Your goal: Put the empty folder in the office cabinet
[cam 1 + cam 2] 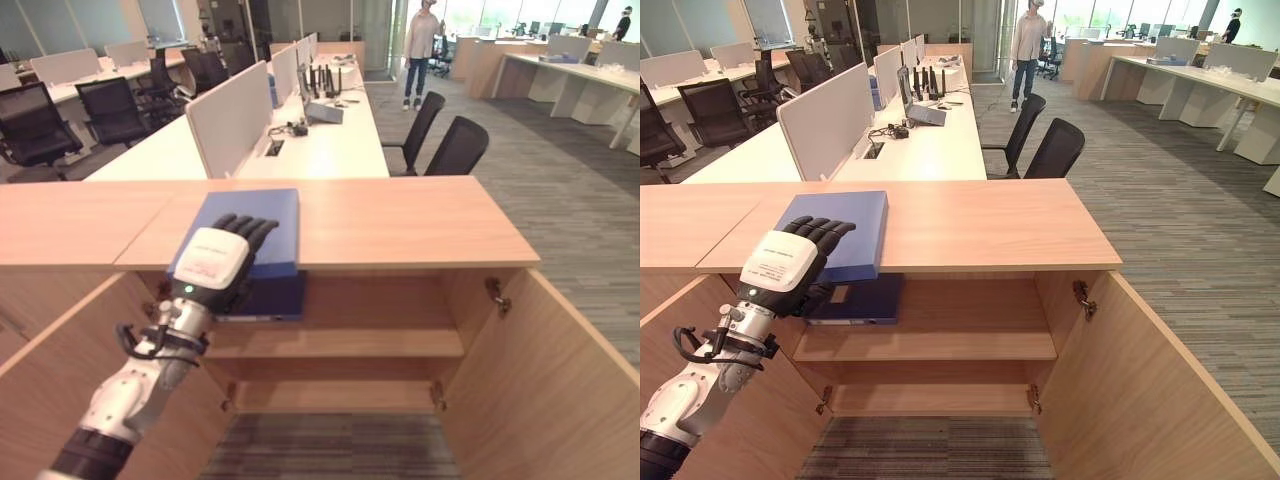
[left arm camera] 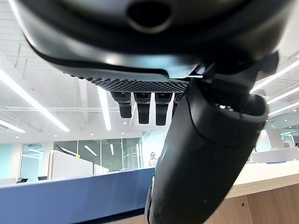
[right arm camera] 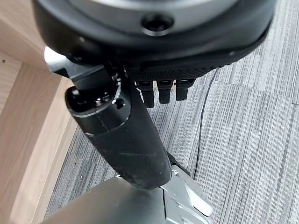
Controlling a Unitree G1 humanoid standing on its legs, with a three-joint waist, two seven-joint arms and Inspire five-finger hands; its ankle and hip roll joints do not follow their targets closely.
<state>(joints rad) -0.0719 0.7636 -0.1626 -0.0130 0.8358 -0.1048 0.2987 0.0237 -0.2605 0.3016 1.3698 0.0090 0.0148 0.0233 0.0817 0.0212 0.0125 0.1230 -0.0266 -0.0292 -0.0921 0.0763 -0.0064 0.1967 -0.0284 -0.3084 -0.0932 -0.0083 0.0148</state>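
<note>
A blue folder [image 1: 262,225] lies flat on the wooden top of the office cabinet [image 1: 400,225], its near end sticking out over the front edge. My left hand [image 1: 215,262] is held open just above that near end with its fingers over the top face and its thumb [image 2: 201,158] down past the folder's edge [image 2: 70,196]. A darker blue folder shows just under the cabinet top below the hand, lying on the shelf inside. My right hand [image 3: 121,135] hangs over grey carpet, fingers relaxed, holding nothing.
Both cabinet doors stand wide open, one at the left [image 1: 60,370] and one at the right [image 1: 560,380]. A shelf [image 1: 380,345] runs across inside with a dark blue folder lying on it. Behind the cabinet are a white desk [image 1: 330,140] with dividers, two black chairs [image 1: 455,145] and a person [image 1: 420,50] far off.
</note>
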